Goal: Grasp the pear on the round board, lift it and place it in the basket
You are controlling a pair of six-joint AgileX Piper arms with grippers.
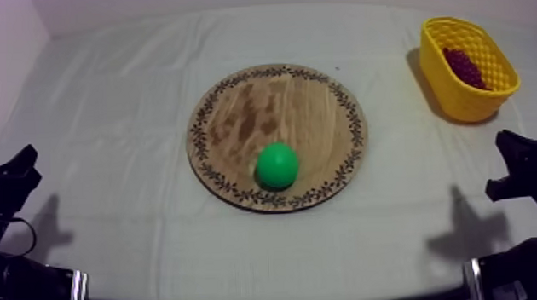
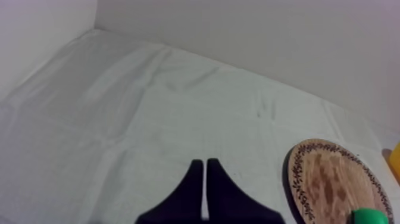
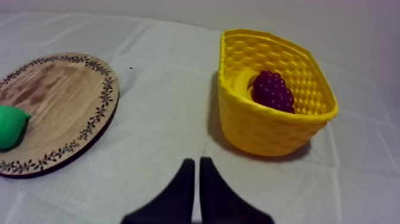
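A green pear [image 1: 278, 166] lies on the near part of the round wooden board [image 1: 237, 119] in the middle of the table. The pear [image 3: 11, 126] also sits on the board [image 3: 59, 101] seen from the right wrist, and its edge [image 2: 370, 216] peeks in by the board [image 2: 327, 179] in the left wrist view. The yellow basket [image 1: 483, 93] stands at the far right, with a bunch of dark grapes [image 1: 465, 66] inside. My left gripper [image 2: 205, 170] is shut over bare cloth, and so is my right gripper [image 3: 196, 167], just in front of the basket [image 3: 262, 131]. Both arms [image 1: 9, 182] [image 1: 524, 164] are at the table's sides.
In the basket, beside the grapes [image 3: 272, 90], lies something yellow [image 3: 243, 83] that I cannot identify. The grey-white cloth [image 1: 109, 123] is wrinkled but bare around the board, with open room between the board and the basket.
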